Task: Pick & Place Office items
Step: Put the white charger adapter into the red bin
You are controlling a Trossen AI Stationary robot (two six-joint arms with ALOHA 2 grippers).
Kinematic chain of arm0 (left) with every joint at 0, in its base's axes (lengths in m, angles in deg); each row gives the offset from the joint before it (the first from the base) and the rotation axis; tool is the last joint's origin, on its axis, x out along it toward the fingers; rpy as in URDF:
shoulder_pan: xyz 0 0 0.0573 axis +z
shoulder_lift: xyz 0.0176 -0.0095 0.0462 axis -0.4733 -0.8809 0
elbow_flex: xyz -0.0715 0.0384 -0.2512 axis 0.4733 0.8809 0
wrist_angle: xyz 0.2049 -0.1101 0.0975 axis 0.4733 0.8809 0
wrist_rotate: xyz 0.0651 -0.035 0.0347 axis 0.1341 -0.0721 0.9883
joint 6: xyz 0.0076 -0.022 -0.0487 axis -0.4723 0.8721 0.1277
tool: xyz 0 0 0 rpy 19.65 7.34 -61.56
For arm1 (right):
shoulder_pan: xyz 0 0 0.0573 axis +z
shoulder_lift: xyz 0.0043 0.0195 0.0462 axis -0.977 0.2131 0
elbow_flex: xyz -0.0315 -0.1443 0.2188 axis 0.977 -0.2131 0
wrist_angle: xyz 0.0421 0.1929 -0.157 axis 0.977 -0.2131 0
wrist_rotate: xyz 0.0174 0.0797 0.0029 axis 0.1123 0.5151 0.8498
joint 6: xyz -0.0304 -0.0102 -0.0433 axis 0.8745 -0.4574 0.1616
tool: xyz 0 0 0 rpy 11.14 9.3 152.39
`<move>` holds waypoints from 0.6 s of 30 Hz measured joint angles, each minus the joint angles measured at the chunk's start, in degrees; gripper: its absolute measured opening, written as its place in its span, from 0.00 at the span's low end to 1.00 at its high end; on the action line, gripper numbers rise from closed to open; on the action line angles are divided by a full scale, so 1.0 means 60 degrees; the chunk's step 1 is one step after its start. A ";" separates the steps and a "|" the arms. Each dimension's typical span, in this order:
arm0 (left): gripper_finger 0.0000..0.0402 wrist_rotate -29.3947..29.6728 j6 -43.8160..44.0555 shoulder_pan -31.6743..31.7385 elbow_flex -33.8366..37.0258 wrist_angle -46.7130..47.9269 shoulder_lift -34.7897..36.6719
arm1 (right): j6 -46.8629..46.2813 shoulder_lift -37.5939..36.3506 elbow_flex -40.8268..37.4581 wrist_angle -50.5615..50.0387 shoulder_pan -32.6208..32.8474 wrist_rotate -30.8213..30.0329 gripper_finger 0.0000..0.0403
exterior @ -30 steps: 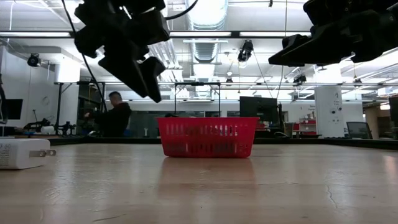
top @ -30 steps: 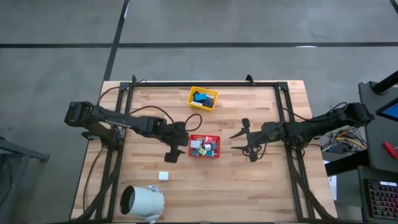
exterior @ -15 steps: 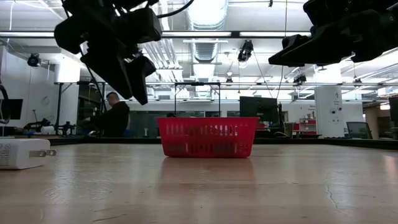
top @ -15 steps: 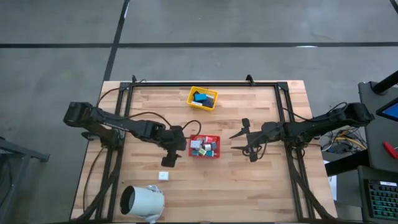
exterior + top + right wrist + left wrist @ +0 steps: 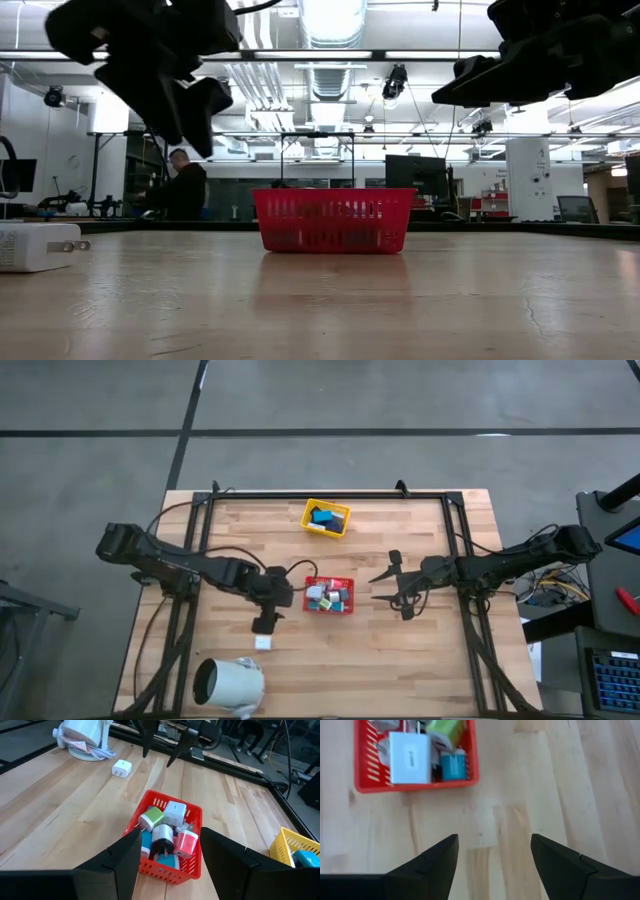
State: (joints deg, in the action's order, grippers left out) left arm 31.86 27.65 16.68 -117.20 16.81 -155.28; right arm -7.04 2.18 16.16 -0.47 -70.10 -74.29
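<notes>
Change: the left hand (image 5: 264, 624) has been carried away from the red tray (image 5: 349, 609) and toward the lone white charger (image 5: 263, 643); the right hand (image 5: 390, 586) has not shifted.
Left hand: held above the bare tabletop (image 5: 400, 660), between the red tray and the white charger; its fingers (image 5: 433, 862) are seen apart, with nothing between them.
Right hand: parked clear of the wood on the far side of the red tray; its fingers (image 5: 122, 860) are spread and empty.
Office items: a heap of small chargers (image 5: 167, 831) in white, green, pink and teal is packed in the red tray; a few dark and teal pieces (image 5: 322, 516) lie in the yellow tray (image 5: 310, 525) near the far edge; the white charger sits alone on the wood, near the large white cylinder (image 5: 228, 685).
Step judged: the loose charger is probably the next pick.
Risk: the charger is small and low, so a descent slightly off centre could push it aside rather than trap it.
Risk: its prongs (image 5: 80, 244) stick out sideways, so a grip across them could twist the piece.
Risk: the cylinder stands close and could be brushed by the arm.
</notes>
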 joint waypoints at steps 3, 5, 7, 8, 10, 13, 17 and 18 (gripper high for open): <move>0.63 0.0022 0.0292 -0.0155 0.0000 0.0203 0.0000 | 0.0000 -0.0007 0.0000 0.0004 0.0000 0.0002 0.50; 0.63 0.0027 0.0491 -0.0271 0.0000 0.0300 0.0000 | 0.0000 -0.0007 0.0000 0.0004 0.0000 0.0002 0.50; 0.63 0.0030 0.0653 -0.0406 0.0000 0.0394 0.0000 | -0.0032 -0.0007 0.0000 0.0004 0.0000 0.0002 0.50; 0.63 0.0027 0.0740 -0.0466 0.0000 0.0429 0.0000 | -0.0049 -0.0007 0.0000 0.0004 0.0000 0.0002 0.50; 0.63 0.0028 0.0916 -0.0575 0.0000 0.0434 -0.0002 | -0.0069 -0.0007 0.0000 0.0004 0.0004 0.0002 0.50; 0.63 0.0066 0.1107 -0.0726 0.0000 0.0475 -0.0003 | -0.0069 -0.0007 0.0000 0.0004 0.0004 0.0002 0.50; 0.63 0.0063 0.1309 -0.0961 0.0000 0.0479 -0.0004 | -0.0072 -0.0007 0.0000 0.0000 0.0004 0.0002 0.50; 0.63 0.0063 0.1375 -0.1034 0.0000 0.0490 -0.0004 | -0.0073 -0.0007 0.0000 0.0000 0.0004 0.0002 0.50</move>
State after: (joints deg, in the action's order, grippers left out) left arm 32.23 35.90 10.48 -117.20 19.74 -155.30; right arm -7.48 2.14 16.16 -0.47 -70.08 -74.28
